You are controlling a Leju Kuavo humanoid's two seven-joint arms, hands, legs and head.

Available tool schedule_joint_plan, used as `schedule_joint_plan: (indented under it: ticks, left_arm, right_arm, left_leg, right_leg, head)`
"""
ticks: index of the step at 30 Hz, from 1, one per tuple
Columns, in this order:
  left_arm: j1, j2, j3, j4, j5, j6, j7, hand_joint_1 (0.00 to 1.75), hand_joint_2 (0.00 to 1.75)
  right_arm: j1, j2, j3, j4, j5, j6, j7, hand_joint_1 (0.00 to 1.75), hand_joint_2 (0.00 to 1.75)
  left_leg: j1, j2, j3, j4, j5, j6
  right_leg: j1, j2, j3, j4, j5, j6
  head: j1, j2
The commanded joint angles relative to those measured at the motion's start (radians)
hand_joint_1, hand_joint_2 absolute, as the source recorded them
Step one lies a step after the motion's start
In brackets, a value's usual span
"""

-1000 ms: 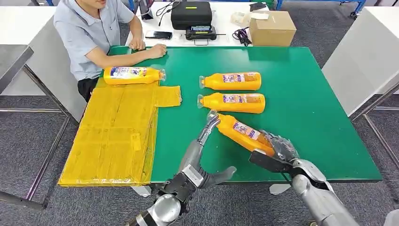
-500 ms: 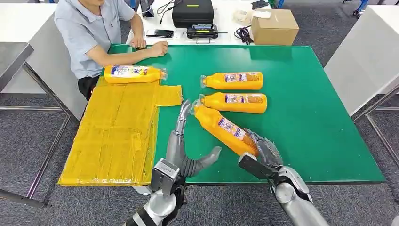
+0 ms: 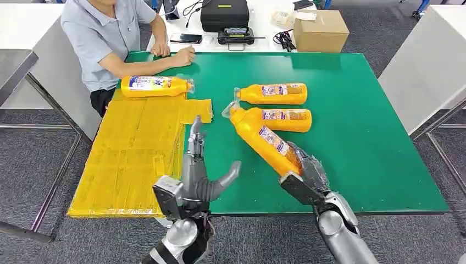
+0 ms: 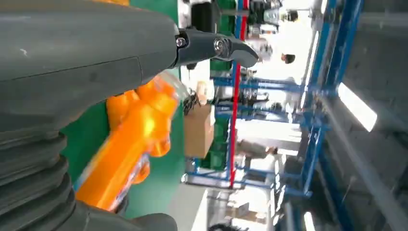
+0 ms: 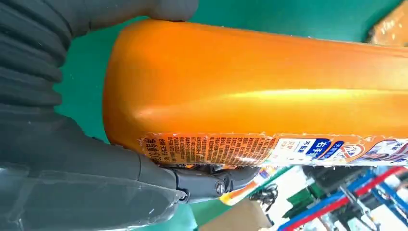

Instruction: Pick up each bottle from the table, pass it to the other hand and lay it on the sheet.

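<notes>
My right hand (image 3: 308,171) grips the base of an orange bottle (image 3: 264,140) (image 5: 260,91) and holds it above the green table (image 3: 357,121), cap tilted up and toward the far left. My left hand (image 3: 199,176) is raised to the left of that bottle, fingers straight and thumb spread, holding nothing. The held bottle (image 4: 130,144) lies beyond the thumb (image 4: 86,62) in the left wrist view. Two more orange bottles (image 3: 273,94) (image 3: 286,119) lie on the table behind it. One bottle (image 3: 155,86) lies at the far end of the yellow sheet (image 3: 132,159).
A person (image 3: 110,38) sits at the far left corner with a hand (image 3: 184,56) resting on the table. Behind the table stand a black case (image 3: 222,15), a phone (image 3: 185,39) and a cardboard box (image 3: 320,31). White tables flank both sides.
My right hand has lifted the bottle and swung its cap leftward and farther away. My left hand has drawn back to the left, away from the bottle's neck, toward the sheet's edge.
</notes>
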Motion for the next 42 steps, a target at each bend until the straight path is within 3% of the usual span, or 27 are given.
schedule_joint_plan:
  ticks: [1, 10, 19, 29, 35, 42]
  left_arm:
    - [0.102, 0.084, 0.08, 0.031, 0.224, -0.155, 0.074, 0.0, 1.75]
    - [0.069, 0.072, 0.138, 0.053, 0.301, -0.19, 0.096, 0.0, 1.75]
    - [0.023, 0.069, 0.114, 0.075, 0.276, -0.272, 0.082, 0.0, 1.75]
    - [0.023, 0.069, 0.114, 0.075, 0.276, -0.272, 0.082, 0.0, 1.75]
    - [-0.011, 0.057, 0.125, 0.097, 0.258, -0.325, 0.068, 0.0, 1.75]
    - [-0.028, 0.046, 0.143, 0.122, 0.27, -0.371, 0.095, 0.0, 1.75]
  right_arm:
    - [0.046, 0.038, -0.035, -0.115, -0.053, -0.013, -0.034, 1.75, 1.75]
    - [0.013, 0.05, 0.039, -0.153, -0.077, 0.014, -0.05, 1.75, 1.75]
    - [-0.013, 0.036, 0.145, -0.145, -0.14, 0.121, -0.109, 1.75, 1.75]
    - [-0.013, 0.036, 0.145, -0.145, -0.14, 0.121, -0.109, 1.75, 1.75]
    - [-0.042, 0.039, 0.216, -0.121, -0.151, 0.211, -0.155, 1.75, 1.75]
    - [-0.055, 0.05, 0.26, -0.108, -0.144, 0.226, -0.179, 1.75, 1.75]
  left_leg:
    - [0.0, 0.003, 0.005, -0.003, -0.001, -0.002]
    - [0.001, 0.005, 0.001, 0.0, -0.002, -0.003]
    - [0.002, 0.004, 0.002, 0.0, -0.002, -0.003]
    - [0.001, 0.003, 0.001, 0.0, -0.002, -0.002]
    - [0.001, 0.003, 0.001, 0.0, -0.001, -0.002]
    - [0.001, 0.003, 0.001, 0.0, -0.002, -0.002]
  right_leg:
    - [0.0, 0.002, 0.004, -0.002, -0.001, -0.002]
    - [0.001, 0.004, 0.0, 0.0, -0.001, -0.003]
    - [0.002, 0.003, 0.001, 0.0, -0.001, -0.003]
    - [0.001, 0.002, 0.0, 0.0, -0.001, -0.003]
    - [0.001, 0.002, 0.0, 0.0, -0.001, -0.003]
    - [0.002, 0.003, 0.0, 0.0, -0.001, -0.003]
  head:
    - [0.0, 0.0]
    - [0.0, 0.0]
    - [0.0, 0.0]
    - [0.0, 0.0]
    - [0.0, 0.0]
    - [0.0, 0.0]
